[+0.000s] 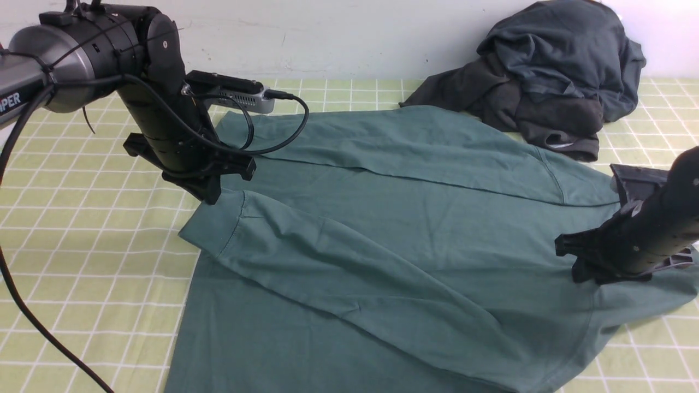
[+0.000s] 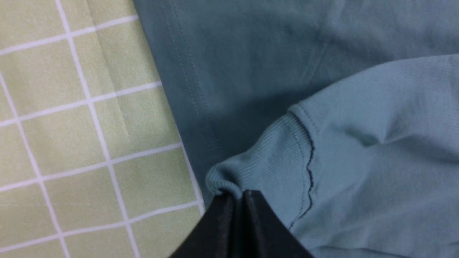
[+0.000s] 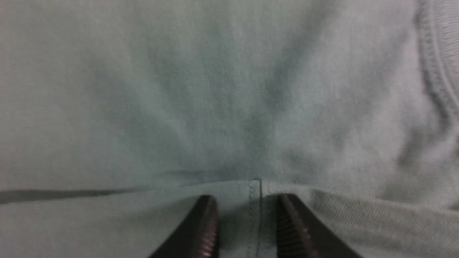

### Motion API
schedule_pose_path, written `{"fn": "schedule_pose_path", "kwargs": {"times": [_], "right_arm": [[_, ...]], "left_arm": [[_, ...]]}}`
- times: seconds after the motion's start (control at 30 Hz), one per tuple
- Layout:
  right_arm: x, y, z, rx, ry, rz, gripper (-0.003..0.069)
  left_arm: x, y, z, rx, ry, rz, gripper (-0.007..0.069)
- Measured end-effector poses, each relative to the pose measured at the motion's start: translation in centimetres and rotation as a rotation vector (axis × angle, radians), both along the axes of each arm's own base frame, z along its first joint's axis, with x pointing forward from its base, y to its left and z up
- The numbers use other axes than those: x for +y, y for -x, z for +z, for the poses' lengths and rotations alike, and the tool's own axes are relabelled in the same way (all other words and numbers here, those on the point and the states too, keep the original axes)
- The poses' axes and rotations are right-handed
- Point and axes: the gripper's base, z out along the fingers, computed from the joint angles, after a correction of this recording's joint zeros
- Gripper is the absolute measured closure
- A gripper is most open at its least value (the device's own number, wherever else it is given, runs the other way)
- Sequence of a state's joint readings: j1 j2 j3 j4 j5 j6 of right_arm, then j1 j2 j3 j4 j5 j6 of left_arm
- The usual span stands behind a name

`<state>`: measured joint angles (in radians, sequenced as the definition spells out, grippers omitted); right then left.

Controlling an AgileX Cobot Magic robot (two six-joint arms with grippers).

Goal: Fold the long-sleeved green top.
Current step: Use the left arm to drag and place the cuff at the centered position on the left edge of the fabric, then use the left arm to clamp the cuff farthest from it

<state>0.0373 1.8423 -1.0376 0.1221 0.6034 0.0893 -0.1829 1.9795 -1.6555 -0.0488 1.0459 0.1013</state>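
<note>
Left jaws (image 2: 239, 200): pinched on the ribbed cuff (image 2: 276, 154), anchoring my sleeve fold
Right jaws (image 3: 247, 204): parted over the green top (image 3: 200, 89), probably to regrip

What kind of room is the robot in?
Maybe a workroom or robot lab, though I can't be sure. Two robot arms reach over a table with a checked cover, and a green top is spread out there beneath a white wall.

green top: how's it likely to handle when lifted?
Probably floppy: the top drapes in soft folds and creases where the left hand pinches the cuff. Likely light for its size, as the jersey looks thin. Slipping seems unlikely, given the matte knit, though loose layers may shift.
</note>
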Motion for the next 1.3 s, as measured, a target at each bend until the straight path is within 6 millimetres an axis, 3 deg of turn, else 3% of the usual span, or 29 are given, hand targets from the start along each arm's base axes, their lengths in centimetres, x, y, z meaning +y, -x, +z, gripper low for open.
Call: {"fn": "schedule_pose_path", "kwargs": {"times": [0.03, 0.07, 0.1, 0.13, 0.23, 0.3, 0.43, 0.57, 0.83, 1.0, 1.17, 1.3], "right_arm": [[0.0, 0.0, 0.0, -0.001, 0.000, 0.001, 0.0484], [0.0, -0.1, 0.0, 0.000, 0.005, 0.009, 0.0558], [0.0, -0.1, 0.0, -0.002, 0.005, 0.009, 0.0558], [-0.1, -0.1, 0.0, -0.001, 0.018, 0.026, 0.0621], [-0.2, 0.0, 0.5, -0.009, 0.036, 0.045, 0.0658], [-0.3, 0.4, 1.7, -0.027, 0.057, 0.062, 0.0662], [-0.9, 1.8, 6.8, -0.136, 0.129, 0.072, 0.0664], [-1.5, 3.1, 9.2, -0.164, 0.185, 0.047, 0.0664], [-1.7, 3.7, 8.7, -0.133, 0.204, 0.038, 0.0664], [-1.7, 4.0, 8.3, -0.120, 0.202, 0.038, 0.0636], [-1.7, 4.0, 8.3, -0.120, 0.200, 0.038, 0.0487], [-1.7, 4.0, 8.3, -0.121, 0.194, 0.035, 0.0393]], "left_arm": [[0.0, 0.0, 0.0, 0.000, 0.001, 0.000, 0.0615], [0.0, 0.0, 0.0, -0.001, 0.005, 0.002, 0.0615], [0.0, 0.0, 0.0, -0.001, 0.005, 0.002, 0.0615], [-0.1, 0.0, 0.0, -0.001, 0.006, -0.001, 0.0615], [-0.1, 0.0, 0.0, -0.001, 0.011, -0.013, 0.0615], [-0.2, 0.0, 0.0, -0.001, 0.017, -0.021, 0.0615], [-0.2, -0.2, 0.1, -0.025, 0.022, -0.021, 0.0615], [-0.3, -0.9, 0.3, -0.099, 0.035, -0.015, 0.0615], [-0.5, -2.5, -0.6, -0.205, 0.040, -0.015, 0.0607], [-0.6, -4.0, -1.6, -0.197, 0.025, -0.019, 0.0485], [0.1, -7.7, -1.3, -0.213, 0.035, 0.018, 0.0230], [1.2, -10.8, -2.1, -0.275, 0.066, 0.098, 0.0147]]}}
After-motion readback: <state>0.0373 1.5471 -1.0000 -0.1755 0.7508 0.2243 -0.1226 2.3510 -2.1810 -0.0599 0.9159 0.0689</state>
